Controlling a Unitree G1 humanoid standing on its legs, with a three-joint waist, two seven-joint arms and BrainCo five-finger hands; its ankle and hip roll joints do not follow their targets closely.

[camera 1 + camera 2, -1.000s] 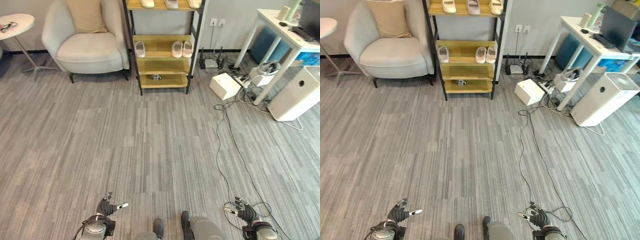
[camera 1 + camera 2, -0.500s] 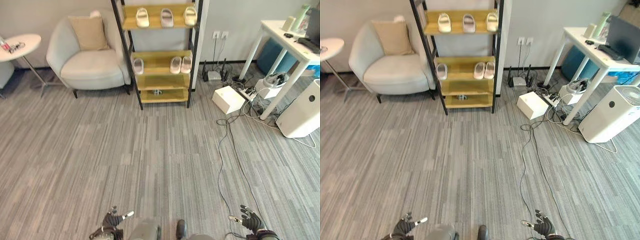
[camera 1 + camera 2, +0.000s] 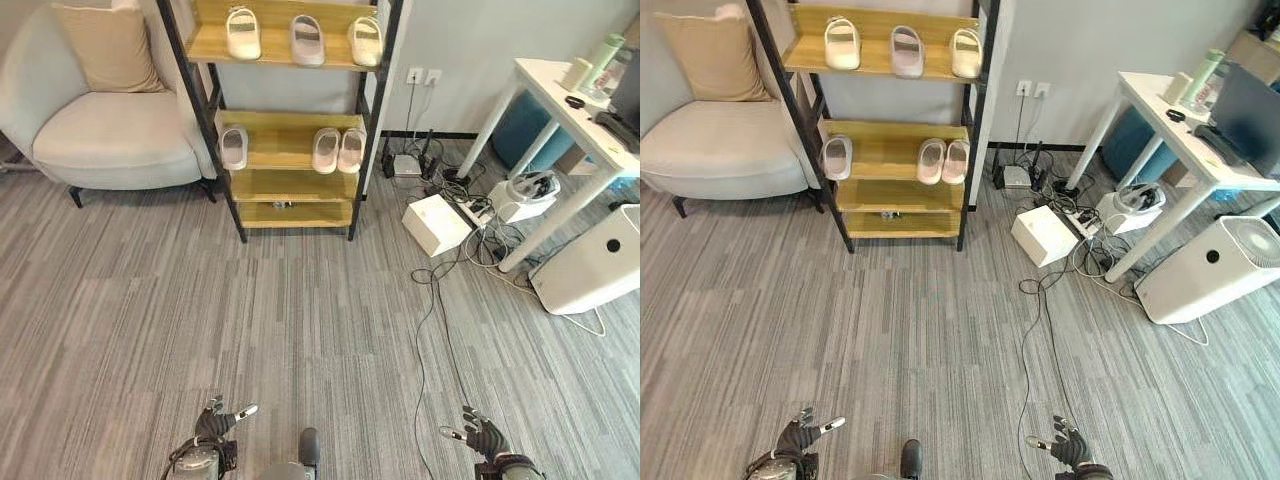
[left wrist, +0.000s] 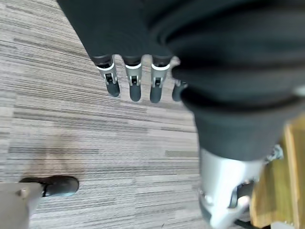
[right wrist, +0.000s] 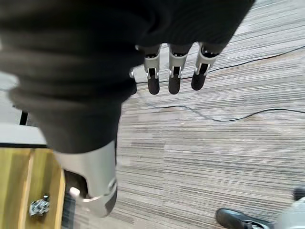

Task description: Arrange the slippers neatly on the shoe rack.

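Note:
The wooden shoe rack (image 3: 285, 185) with black posts stands against the far wall. Its top shelf carries three pale slippers (image 3: 306, 38) spaced apart. On the middle shelf one slipper (image 3: 233, 147) lies at the left and a pair (image 3: 338, 150) sits side by side at the right. My left hand (image 3: 216, 423) hangs low at the bottom of the view, open and holding nothing, far from the rack. My right hand (image 3: 484, 437) is likewise low at the bottom right, open and empty. Their straight fingers (image 4: 135, 84) (image 5: 174, 79) point at bare carpet.
A pale armchair (image 3: 100, 120) with a beige cushion stands left of the rack. Right of it are a white box (image 3: 435, 224), a tangle of cables (image 3: 470, 215), a white desk (image 3: 560, 120) and a white air purifier (image 3: 597, 260). A cable (image 3: 430, 330) trails across the carpet.
The camera has shifted: the rack now looks closer and further left, and the round side table has left the picture. Both hands stay low and open.

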